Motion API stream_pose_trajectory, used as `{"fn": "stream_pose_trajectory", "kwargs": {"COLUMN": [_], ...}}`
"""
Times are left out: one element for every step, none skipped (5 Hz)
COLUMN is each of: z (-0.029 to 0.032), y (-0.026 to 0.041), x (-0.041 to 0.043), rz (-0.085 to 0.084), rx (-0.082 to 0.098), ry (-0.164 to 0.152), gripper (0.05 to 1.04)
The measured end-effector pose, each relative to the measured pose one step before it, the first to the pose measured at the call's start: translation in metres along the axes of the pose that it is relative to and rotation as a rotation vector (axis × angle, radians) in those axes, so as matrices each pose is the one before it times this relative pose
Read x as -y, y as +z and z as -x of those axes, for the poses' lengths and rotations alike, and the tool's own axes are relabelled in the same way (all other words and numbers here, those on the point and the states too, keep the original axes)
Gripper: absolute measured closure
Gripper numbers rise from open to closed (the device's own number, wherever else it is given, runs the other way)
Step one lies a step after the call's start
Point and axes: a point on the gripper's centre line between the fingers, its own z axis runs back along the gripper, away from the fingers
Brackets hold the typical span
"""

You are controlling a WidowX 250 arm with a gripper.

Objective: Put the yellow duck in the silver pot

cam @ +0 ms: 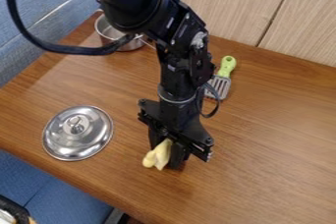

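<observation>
Currently, grasp looks done, gripper (166, 154) fingers pinched on the yellow duck (156, 158) at lower centre of the frame, while the carry to the silver pot (133, 46) at upper left, the lowering and the release remain.

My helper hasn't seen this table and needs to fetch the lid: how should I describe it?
On the wooden table, look left of the claw in the picture, toward the near edge. The lid is a shiny, round metal disc with a small knob; the pot, also silvery, is deep and open instead.
</observation>
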Motion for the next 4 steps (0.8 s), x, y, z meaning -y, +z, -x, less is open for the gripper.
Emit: {"fn": "stream_pose_trajectory", "kwargs": {"z": [-0.00090, 0.00060, -0.00426, -0.01388], "y": [0.00017, 0.00190, 0.01338, 0.02161], "x": [-0.00036, -0.00187, -0.00763, -0.01476], "rz": [0.0047, 0.0001, -0.0016, -0.0156], "rx": [0.0103, 0.0105, 0.0388, 0.0680], "ry": [-0.0001, 0.0017, 0.0420, 0.0826], "gripper": [0.872, 0.933, 0.950, 0.955]}}
